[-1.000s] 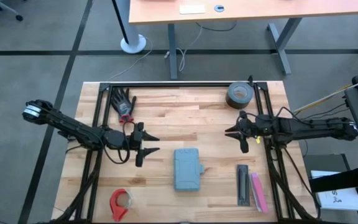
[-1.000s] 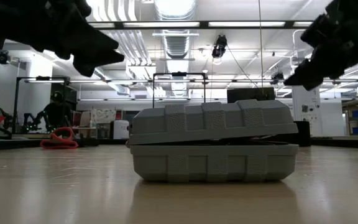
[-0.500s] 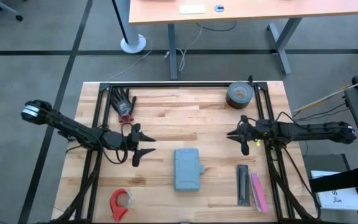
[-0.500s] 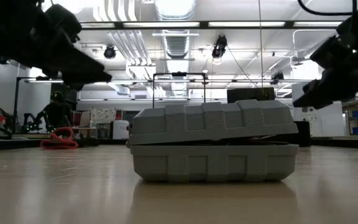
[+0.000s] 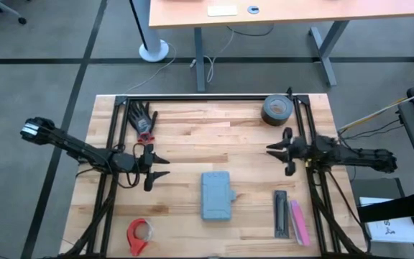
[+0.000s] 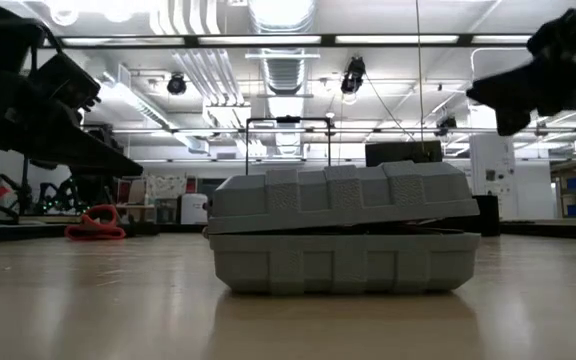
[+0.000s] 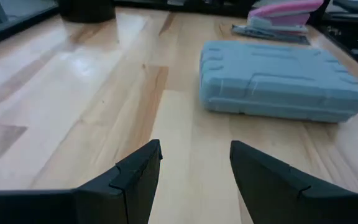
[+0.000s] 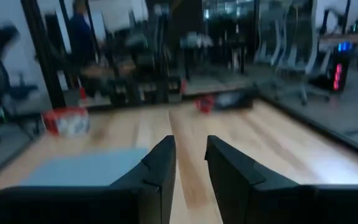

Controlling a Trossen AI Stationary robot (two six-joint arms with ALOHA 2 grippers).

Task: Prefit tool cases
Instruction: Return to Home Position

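The blue-grey tool case [image 5: 216, 195] lies flat on the wooden table, near its middle. In the low view its lid [image 6: 338, 195] rests slightly ajar on the base [image 6: 338, 262]. My left gripper [image 5: 162, 167] stands open to the left of the case, a hand's width off, pointing at it. The left wrist view shows the case [image 7: 278, 78] ahead of that gripper [image 7: 194, 155]. My right gripper [image 5: 272, 151] hovers right of and beyond the case. Its fingers [image 8: 190, 146] stand a narrow gap apart with nothing between them.
A dark tape roll [image 5: 276, 109] sits at the far right, and black-and-red gloves [image 5: 142, 121] at the far left. Nearer are a red tape roll [image 5: 139, 234] at the near left and black [image 5: 282, 214] and pink bars [image 5: 298, 221] right of the case. Black frame rails [image 5: 207, 98] border the table.
My left gripper has drawn back from the case toward the table's left edge and sunk lower, staying open. My right gripper has drawn back toward the right edge and tipped up to point level. The case has not moved.
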